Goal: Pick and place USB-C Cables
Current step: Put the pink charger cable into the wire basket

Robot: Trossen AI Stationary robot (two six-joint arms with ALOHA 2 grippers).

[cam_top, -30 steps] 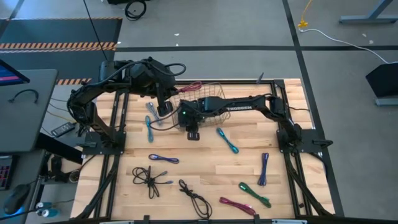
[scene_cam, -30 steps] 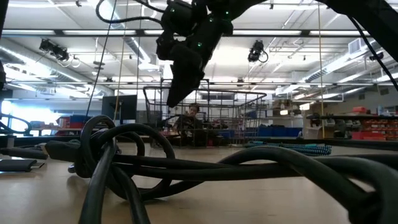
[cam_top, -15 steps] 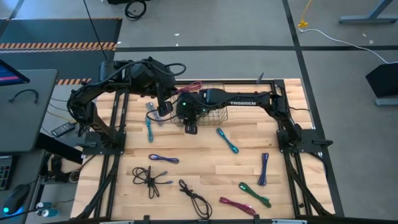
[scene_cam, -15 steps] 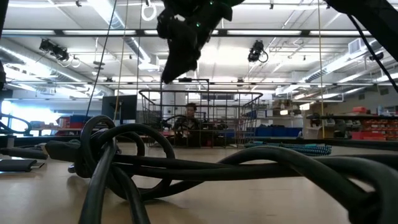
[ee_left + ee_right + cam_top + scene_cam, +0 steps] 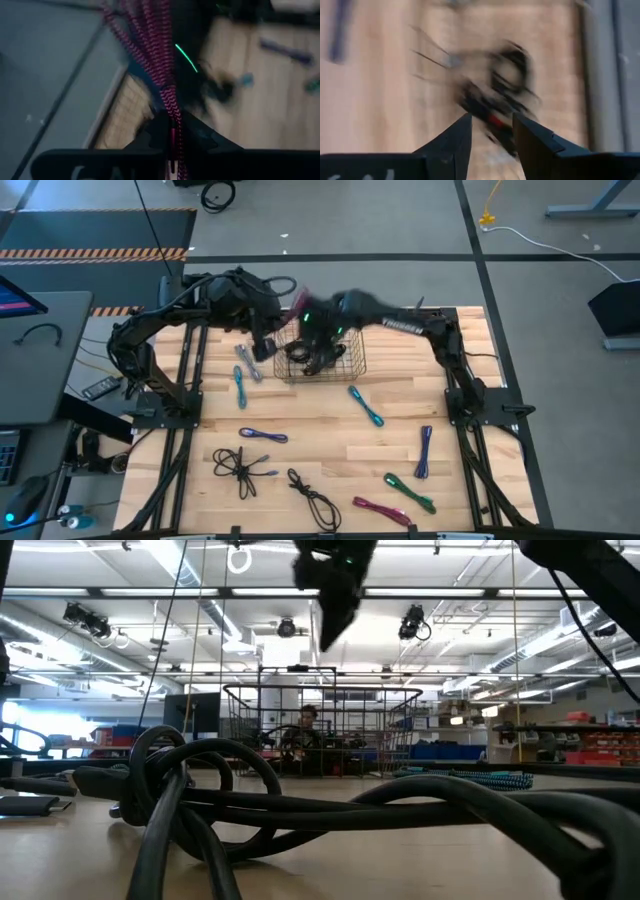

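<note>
A wire basket [image 5: 345, 365] stands at the table's far middle. My left gripper [image 5: 171, 135] hovers high by the basket's left far corner, shut on a magenta USB-C cable [image 5: 155, 50]; the cable shows pink in the high view [image 5: 298, 300]. My right gripper [image 5: 491, 125] hangs over the basket, pointing steeply down, and looks blurred in the high view [image 5: 315, 358]. A blurred black cable bundle [image 5: 512, 70] lies in the basket below its fingers. Several more USB-C cables lie flat on the wood, among them teal [image 5: 367, 406], purple [image 5: 423, 452] and black [image 5: 240, 465]. My left gripper pinches one end of the magenta bundle [image 5: 172, 107] between its two fingers, several braided strands together. The fingers slant downward, toward the table's right side. The bundle reaches out ahead of the fingertips, clear of the table. My right gripper holds nothing; the black bundle [image 5: 490, 112] lies below its two fingers. The loops spread beyond the fingertips.
Loose cables lie over the table's near half: purple [image 5: 262, 436], black [image 5: 315, 500], green [image 5: 410, 492], magenta [image 5: 380, 510], and blue ones at the left [image 5: 240, 385]. In the low view a black cable [image 5: 250, 800] fills the foreground before the basket [image 5: 325, 730].
My right gripper has risen from over the wood just near of the basket and gone toward the table's far edge. It now hangs over the basket, tipped more steeply down. Its finger gap looks unchanged. My left gripper has kept still with the magenta cable.
</note>
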